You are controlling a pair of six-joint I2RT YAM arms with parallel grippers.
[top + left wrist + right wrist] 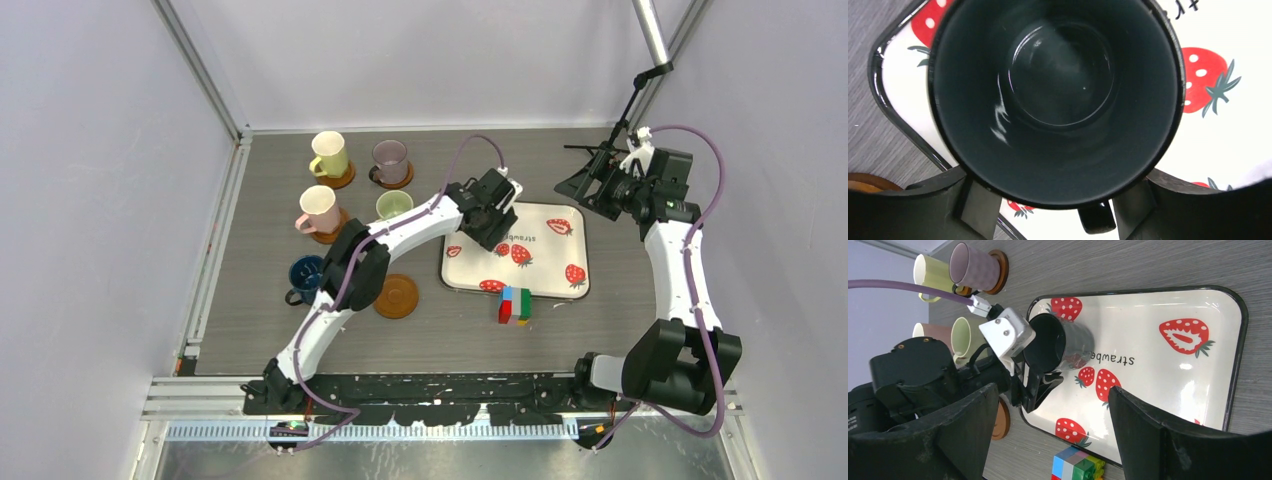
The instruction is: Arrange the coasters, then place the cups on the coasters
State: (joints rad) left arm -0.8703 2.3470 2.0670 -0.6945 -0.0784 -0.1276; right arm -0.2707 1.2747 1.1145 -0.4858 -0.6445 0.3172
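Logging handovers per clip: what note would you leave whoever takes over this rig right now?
Left end effector: jaws straddle the grey cup on the strawberry tray; grip not confirmed.
Right end effector: open, empty, near the tray.
Done: yellow cup, mauve cup and pink cup sit on coasters.
Unclear: green cup and dark blue cup stand nearby, coasters beneath not visible.
To do: move the grey cup to the free coaster.
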